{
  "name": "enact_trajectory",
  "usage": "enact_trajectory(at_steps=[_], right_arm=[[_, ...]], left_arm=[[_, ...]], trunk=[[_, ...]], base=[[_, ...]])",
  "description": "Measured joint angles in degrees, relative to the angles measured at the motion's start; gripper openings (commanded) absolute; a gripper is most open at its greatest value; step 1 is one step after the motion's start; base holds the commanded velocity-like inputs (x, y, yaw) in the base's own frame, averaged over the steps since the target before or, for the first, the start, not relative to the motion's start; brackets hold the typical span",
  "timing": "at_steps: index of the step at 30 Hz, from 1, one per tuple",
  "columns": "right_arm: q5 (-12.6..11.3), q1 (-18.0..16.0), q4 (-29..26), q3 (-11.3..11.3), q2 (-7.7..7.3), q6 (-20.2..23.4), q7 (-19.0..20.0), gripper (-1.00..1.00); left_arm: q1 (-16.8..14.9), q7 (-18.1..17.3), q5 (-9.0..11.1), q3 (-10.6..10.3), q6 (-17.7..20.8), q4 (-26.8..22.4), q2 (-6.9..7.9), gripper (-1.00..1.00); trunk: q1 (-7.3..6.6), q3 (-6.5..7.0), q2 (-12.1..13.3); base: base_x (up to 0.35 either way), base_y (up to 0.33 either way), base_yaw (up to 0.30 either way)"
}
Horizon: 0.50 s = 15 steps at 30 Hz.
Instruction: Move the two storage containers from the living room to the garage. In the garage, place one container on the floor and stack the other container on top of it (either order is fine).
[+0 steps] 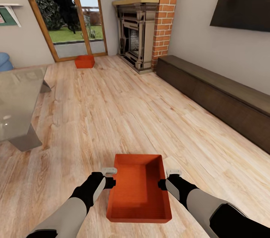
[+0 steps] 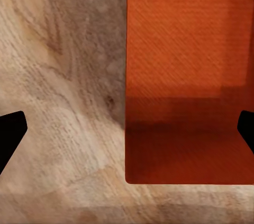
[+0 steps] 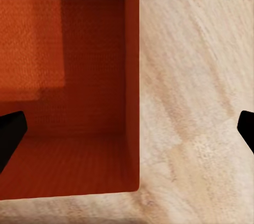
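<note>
The near storage container [image 1: 138, 189] lies lengthwise between both arms, left hand [image 1: 111, 177] and right hand [image 1: 165, 178] each spread apart astride a long wall.

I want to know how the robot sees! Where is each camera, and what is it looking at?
Head view: up on the head, looking down over both arms, left hand and right hand beside the near container; far container by the window.
Left wrist view: above the left wall; dark fingertips.
Right wrist view: above the right wall; dark fingertips.
All three share the near container and wood flooring.
</note>
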Motion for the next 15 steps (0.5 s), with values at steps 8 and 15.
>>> enact_trajectory(at_steps=[8,15], right_arm=[[0.0,0.0,0.0,0.0,-0.01,0.0,0.0,1.0],[0.0,0.0,0.0,0.0,-0.01,-0.1,0.0,1.0]], left_arm=[[0.0,-0.1,0.1,0.0,0.0,-0.1,0.0,1.0],[0.0,-0.1,0.0,0.0,0.0,-0.1,0.0,1.0]], trunk=[[1.76,-1.44,-3.2],[3.3,-2.69,-6.0]], base=[[0.0,0.0,0.0],[0.0,0.0,0.0]])
